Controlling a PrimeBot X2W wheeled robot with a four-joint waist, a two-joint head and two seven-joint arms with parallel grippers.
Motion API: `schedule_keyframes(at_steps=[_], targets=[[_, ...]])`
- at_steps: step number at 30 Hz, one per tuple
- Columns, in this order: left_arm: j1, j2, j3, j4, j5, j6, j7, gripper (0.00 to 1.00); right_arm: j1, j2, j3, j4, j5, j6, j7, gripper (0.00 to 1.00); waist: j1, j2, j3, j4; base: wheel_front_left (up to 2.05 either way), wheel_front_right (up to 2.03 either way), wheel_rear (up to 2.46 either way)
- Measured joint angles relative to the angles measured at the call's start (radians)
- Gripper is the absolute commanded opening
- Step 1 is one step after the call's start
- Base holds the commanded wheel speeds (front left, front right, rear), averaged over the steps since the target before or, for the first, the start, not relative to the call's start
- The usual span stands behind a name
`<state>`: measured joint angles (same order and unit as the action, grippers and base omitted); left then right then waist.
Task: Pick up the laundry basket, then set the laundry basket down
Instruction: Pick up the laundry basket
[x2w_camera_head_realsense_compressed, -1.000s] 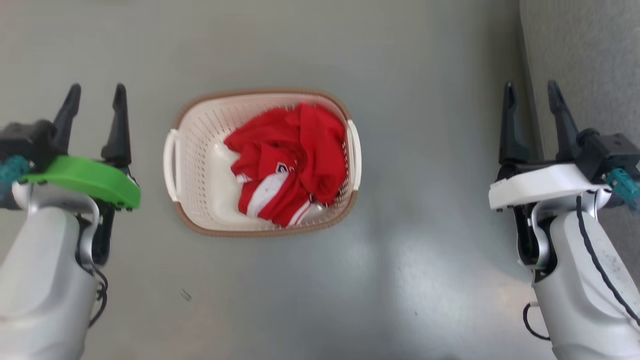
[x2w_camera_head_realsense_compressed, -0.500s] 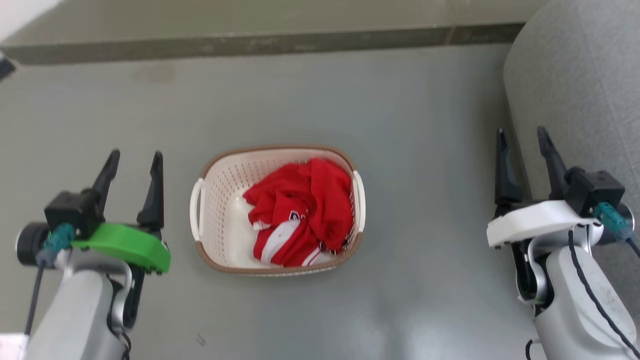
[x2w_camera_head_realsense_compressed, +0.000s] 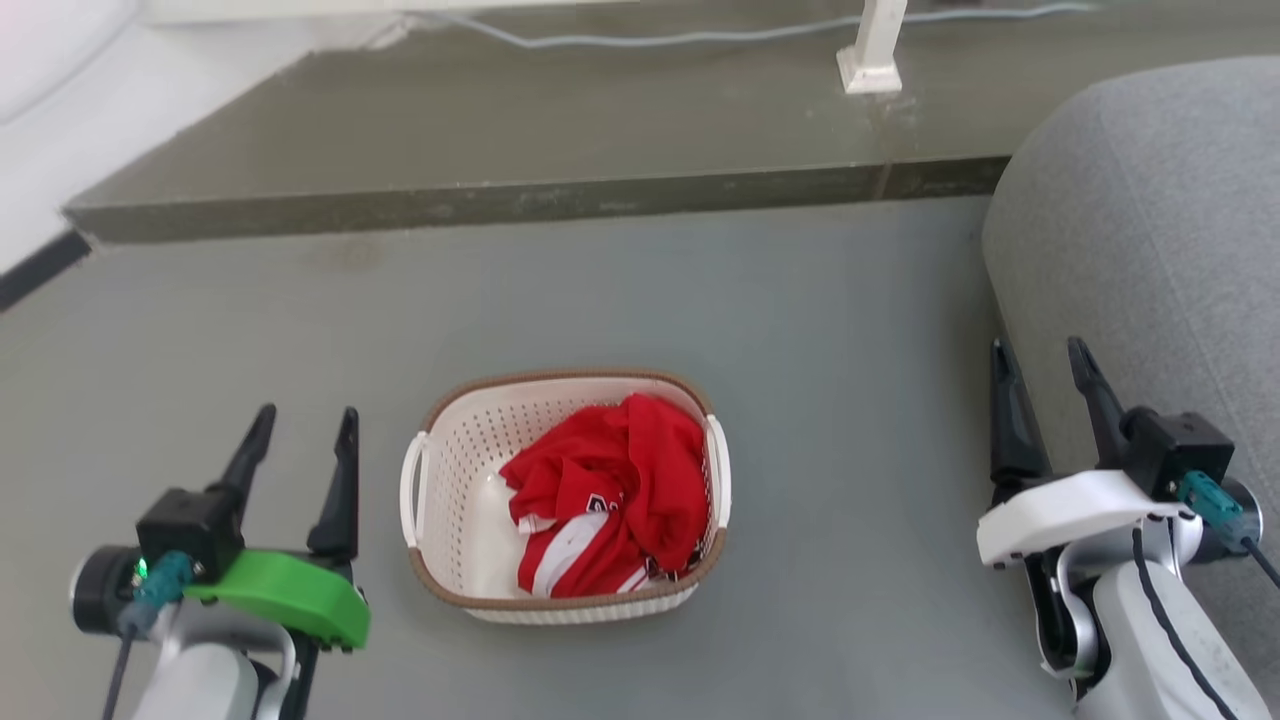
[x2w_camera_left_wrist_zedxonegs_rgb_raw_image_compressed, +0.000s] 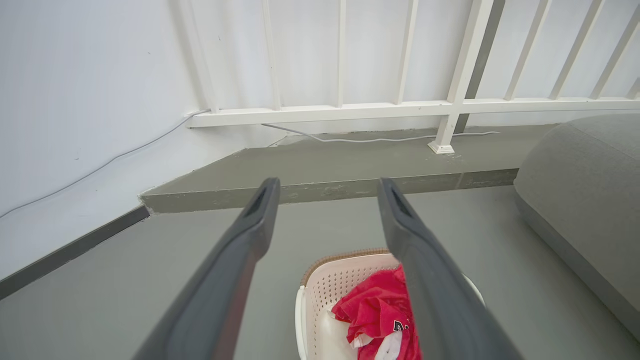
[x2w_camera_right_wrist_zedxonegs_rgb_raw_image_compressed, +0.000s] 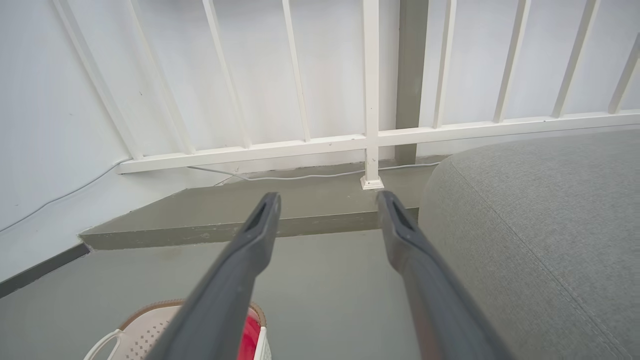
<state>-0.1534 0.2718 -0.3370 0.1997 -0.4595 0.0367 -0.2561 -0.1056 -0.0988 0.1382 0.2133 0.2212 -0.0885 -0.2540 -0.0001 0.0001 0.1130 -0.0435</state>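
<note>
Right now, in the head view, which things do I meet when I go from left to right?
The left gripper → laundry basket → right gripper.

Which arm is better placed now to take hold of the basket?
Probably left. The left gripper, open, stands close beside the basket, near its left handle. The right gripper, also open, is much farther from its side, by the grey cushion.
</note>
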Motion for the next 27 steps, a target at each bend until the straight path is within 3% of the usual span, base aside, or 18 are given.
schedule_keyframes(at_steps=[11, 27], targets=[[0.100, -0.003, -0.011, -0.050, 0.004, 0.020, 0.000, 1.00, 0.058, -0.002, 0.010, -0.021, 0.000, 0.000, 0.019, 1.00, 0.0001, 0.0000, -0.062, -0.001, 0.00, 0.00, 0.00], [0.141, 0.003, 0.009, -0.117, 0.006, 0.040, 0.000, 1.00, 0.080, -0.003, 0.013, -0.072, 0.001, -0.001, 0.045, 1.00, 0.0001, 0.0000, -0.065, -0.001, 0.00, 0.00, 0.00]])
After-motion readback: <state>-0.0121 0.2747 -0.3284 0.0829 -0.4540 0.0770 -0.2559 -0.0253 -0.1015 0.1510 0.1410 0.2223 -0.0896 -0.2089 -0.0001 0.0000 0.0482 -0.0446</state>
